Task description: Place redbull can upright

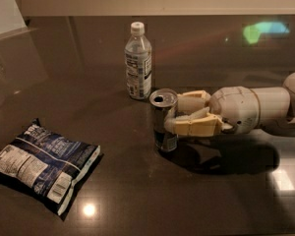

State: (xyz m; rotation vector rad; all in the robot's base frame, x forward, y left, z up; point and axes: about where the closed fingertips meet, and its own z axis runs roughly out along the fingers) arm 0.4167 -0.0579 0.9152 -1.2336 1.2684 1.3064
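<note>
The redbull can [164, 124] is slim, silver and dark blue, with its shiny pull-tab top facing up. It stands close to upright in the middle of the dark table [137, 195], its base at or just above the surface. My gripper [175, 114] reaches in from the right and is shut on the can, one cream finger behind it and one in front of it. A clear water bottle [138, 62] with a white cap stands just behind and to the left of the can.
A dark blue and white snack bag [42, 166] lies flat at the front left. A white panel [5, 9] stands at the back left corner. My arm [255, 107] stretches in from the right edge above its shadow.
</note>
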